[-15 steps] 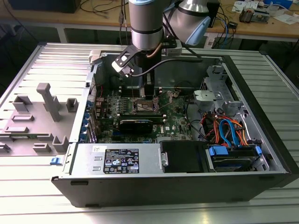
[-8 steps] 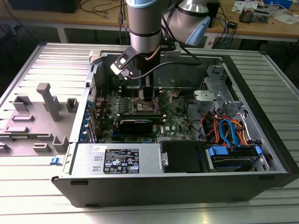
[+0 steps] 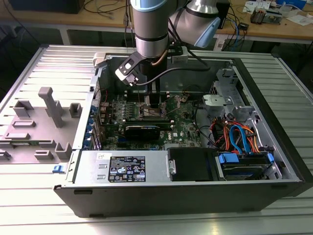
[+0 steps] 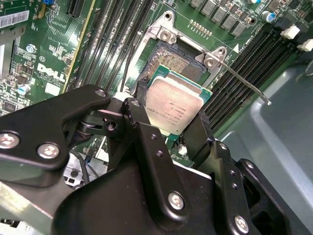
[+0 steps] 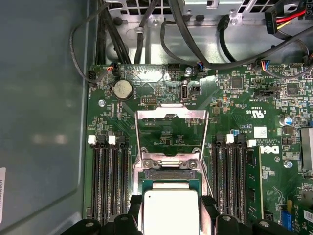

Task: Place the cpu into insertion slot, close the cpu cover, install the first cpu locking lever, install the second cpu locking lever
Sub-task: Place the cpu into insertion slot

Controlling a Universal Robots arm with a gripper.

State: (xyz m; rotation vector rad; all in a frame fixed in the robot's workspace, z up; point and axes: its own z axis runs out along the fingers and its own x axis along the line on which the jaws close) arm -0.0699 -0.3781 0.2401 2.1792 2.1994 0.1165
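My gripper (image 4: 171,111) is shut on the cpu (image 4: 172,104), a small square chip with a silvery top, its black fingers (image 4: 138,113) pinching two opposite edges. The chip hangs low over the insertion slot (image 4: 177,62), covering part of its dark pin field; I cannot tell whether they touch. In the first wrist view the cpu (image 5: 171,211) sits between the fingers (image 5: 135,207), with the slot (image 5: 168,175) just beyond it. The cpu cover (image 5: 171,116), a thin metal frame, stands swung up and open past the slot. A thin locking lever (image 4: 244,84) sticks out beside the slot. In the exterior view the gripper (image 3: 154,104) is down inside the case.
Long black memory slots (image 5: 105,181) flank the socket on both sides. The green motherboard (image 3: 183,125) lies in an open computer case (image 3: 264,98), with a power supply (image 3: 124,169) and coloured cables (image 3: 239,137) near the front. A grey fixture plate (image 3: 44,122) lies on the exterior view's left.
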